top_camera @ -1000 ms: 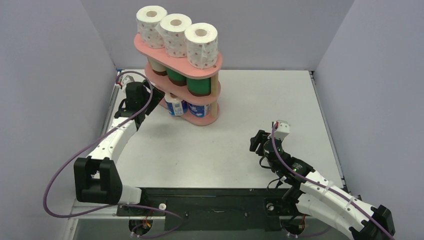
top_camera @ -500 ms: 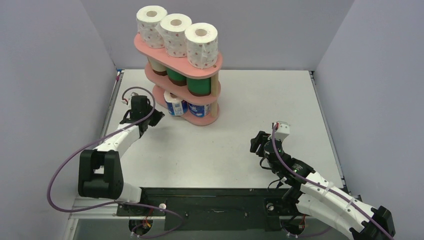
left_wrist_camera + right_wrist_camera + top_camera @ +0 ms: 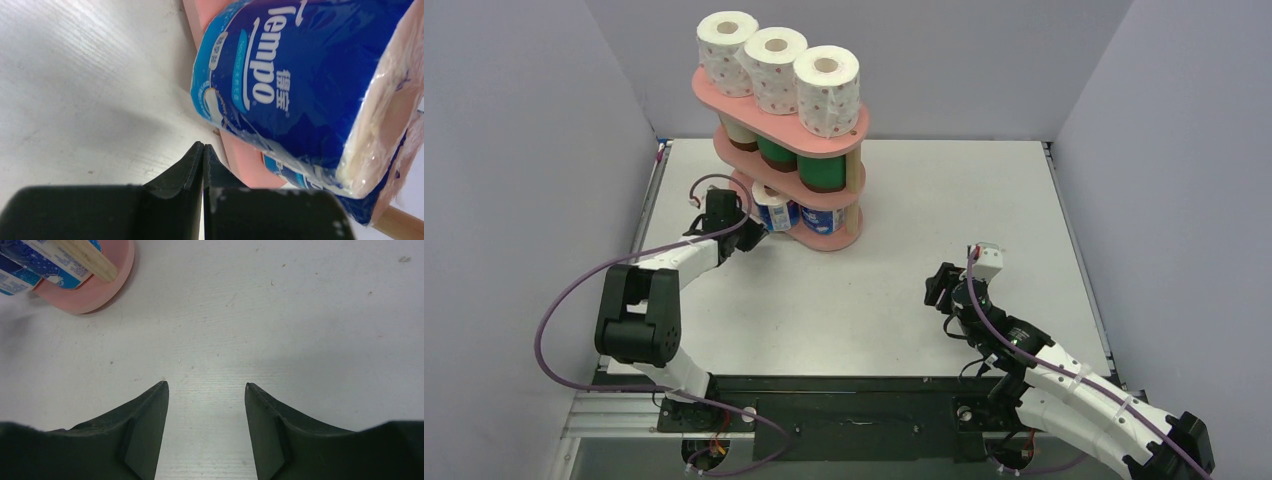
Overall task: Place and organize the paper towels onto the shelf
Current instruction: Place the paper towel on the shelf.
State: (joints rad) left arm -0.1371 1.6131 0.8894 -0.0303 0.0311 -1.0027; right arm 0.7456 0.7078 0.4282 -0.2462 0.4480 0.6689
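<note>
Table (image 3: 874,250): shelf (image 3: 832,241) stood upright at far left-centre.
Top tier: three red-dotted white rolls (image 3: 775,68) set in row.
Middle tier: cream roll (image 3: 736,131) at far end, two green-wrapped rolls (image 3: 822,172) beside it.
Bottom tier: two blue-white wrapped rolls (image 3: 776,213) stood side by side.
Left gripper (image 3: 746,232): jaws pressed fully together, nothing held, tips just beside leftmost bottom-tier roll.
Right gripper (image 3: 936,285): jaws partly apart, nothing held, over bare table, well apart from shelf.

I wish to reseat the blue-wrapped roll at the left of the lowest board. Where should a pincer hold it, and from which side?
Hold the blue-wrapped roll across its curved wall, coming level from the shelf's open left front. The middle board sits close above it and a second blue roll stands on its right. The shut left pincer must open first.
</note>
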